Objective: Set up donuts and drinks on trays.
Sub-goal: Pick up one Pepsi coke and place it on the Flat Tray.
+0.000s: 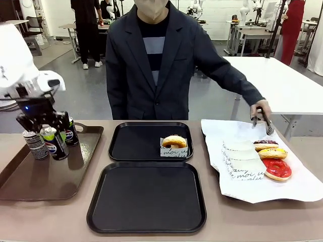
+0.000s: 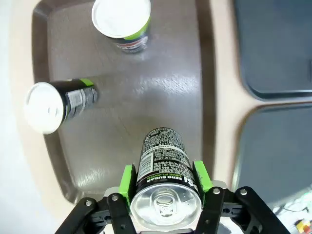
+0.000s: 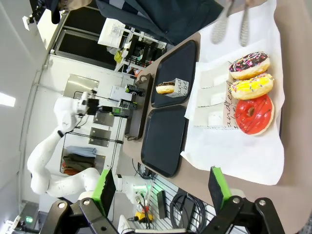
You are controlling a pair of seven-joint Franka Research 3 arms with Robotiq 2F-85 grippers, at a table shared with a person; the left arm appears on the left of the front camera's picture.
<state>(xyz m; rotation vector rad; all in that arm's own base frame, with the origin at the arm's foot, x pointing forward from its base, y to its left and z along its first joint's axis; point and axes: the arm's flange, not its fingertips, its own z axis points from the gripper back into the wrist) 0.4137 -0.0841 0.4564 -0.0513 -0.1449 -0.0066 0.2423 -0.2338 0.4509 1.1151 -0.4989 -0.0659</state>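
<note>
The can is slim and dark, with a silver pull-tab top, a green band under the rim and fine white print down its side. It is over the brown tray, between the green pads of the left hand, which lie against its two sides and pinch it; whether its base rests on the tray I cannot tell. Two more cans stand upright near it on the same tray, apart from each other, their tops pale discs. That tray is smooth with a dull sheen, rounded corners and a raised rim, and it lies at the left of the tan surface. In the middle lie two black trays, matte rounded squares with raised rims, one just behind the other. On the far one a yellow-orange ring donut stands in a white paper sleeve with black script. At the right a creased white paper carries three donuts in a touching row: chocolate with sprinkles, yellow, glossy red, with flat sleeves just beside them. The person's hand holds metal tongs over the paper's far edge. The right hand has its pads spread wide.
</note>
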